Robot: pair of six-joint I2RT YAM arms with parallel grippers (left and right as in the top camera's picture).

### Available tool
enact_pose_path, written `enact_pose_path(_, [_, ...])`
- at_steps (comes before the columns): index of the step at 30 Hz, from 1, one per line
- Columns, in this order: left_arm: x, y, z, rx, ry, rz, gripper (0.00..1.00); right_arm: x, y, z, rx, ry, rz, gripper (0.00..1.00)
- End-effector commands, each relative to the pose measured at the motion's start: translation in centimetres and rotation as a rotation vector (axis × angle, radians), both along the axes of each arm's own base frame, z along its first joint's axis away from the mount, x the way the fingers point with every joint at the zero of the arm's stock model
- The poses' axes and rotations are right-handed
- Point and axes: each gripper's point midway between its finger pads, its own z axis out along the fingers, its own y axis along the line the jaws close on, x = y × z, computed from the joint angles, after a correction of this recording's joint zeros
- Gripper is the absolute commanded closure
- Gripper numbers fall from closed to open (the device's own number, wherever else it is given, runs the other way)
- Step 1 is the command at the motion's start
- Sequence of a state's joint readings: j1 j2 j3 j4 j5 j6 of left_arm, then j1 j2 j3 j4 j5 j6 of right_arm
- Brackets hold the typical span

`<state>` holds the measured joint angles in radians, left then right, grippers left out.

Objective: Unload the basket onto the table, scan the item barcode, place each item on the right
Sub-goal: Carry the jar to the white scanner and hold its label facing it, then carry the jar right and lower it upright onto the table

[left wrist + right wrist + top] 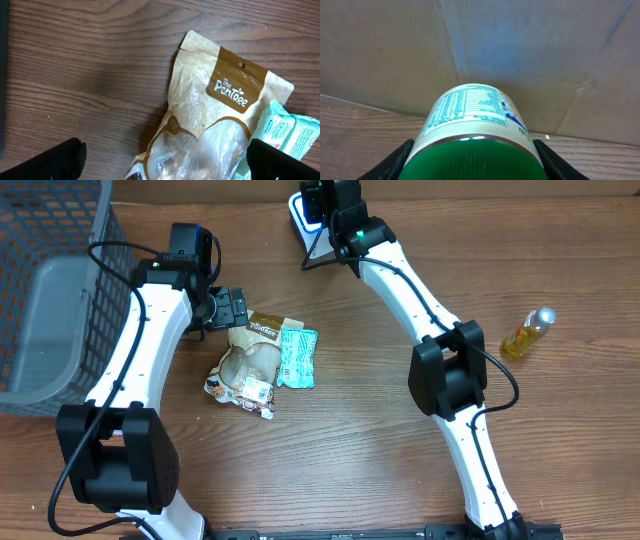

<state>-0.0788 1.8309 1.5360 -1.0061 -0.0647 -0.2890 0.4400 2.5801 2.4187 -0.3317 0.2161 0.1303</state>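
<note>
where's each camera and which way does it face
overhead: above the table, looking down on both white arms, tan plastic pouch and teal packet
left wrist: on left arm, facing down at the pouch; open left gripper, its fingers showing
right wrist: on right arm, facing a cardboard wall; right gripper holds green-lidded jar
shared: overhead, left wrist show pouch, packet

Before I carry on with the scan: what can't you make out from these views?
Right wrist: barcode on the green-lidded white jar, only its nutrition panel shows.
Overhead: blue-lit white device, probably the scanner, is mostly hidden by the right arm.
Left wrist: brown-and-clear snack pouch, lower half cut off by the frame edge.
</note>
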Motion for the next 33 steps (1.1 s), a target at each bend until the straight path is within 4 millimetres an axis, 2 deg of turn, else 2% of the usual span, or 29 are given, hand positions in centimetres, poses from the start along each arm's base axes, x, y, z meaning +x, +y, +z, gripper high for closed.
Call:
enact_pose_path(1, [0.3, 0.1, 0.7, 0.003, -0.020, 0.005, 0.00, 0.5, 0.3, -0.3, 0.004, -0.026, -0.003, 0.84])
enact_pose_path(4, [0.3, 0.1, 0.7, 0.003, -0.020, 0.005, 0.00, 0.7, 0.3, -0.9, 0.004, -0.028, -0.003, 0.84])
enact_pose_path(13, [0.3, 0.1, 0.7, 0.003, -0.020, 0.005, 0.00, 1.2, 0.6, 0.6, 0.034, -0.088, -0.003, 0.87])
enact_pose_path(18, [0.3, 0.1, 0.7, 0.003, -0.020, 0.004, 0.00, 1.2, 0.6, 0.3, 0.032, -0.084, -0.003, 0.86])
enact_pose_path(28, [0.3, 0.1, 0.7, 0.003, -0.020, 0.005, 0.00, 1.3, 0.6, -1.7, 0.041, -0.097, -0.005, 0.86])
enact_pose_path(31, [0.3, 0.1, 0.7, 0.003, -0.020, 0.004, 0.00, 1.4, 0.6, -1.7, 0.044, -0.106, -0.007, 0.86])
enact_pose_path(33, [0.3, 0.1, 0.7, 0.003, -0.020, 0.005, 0.00, 1.6, 0.5, -0.9, 0.053, -0.128, -0.011, 0.88])
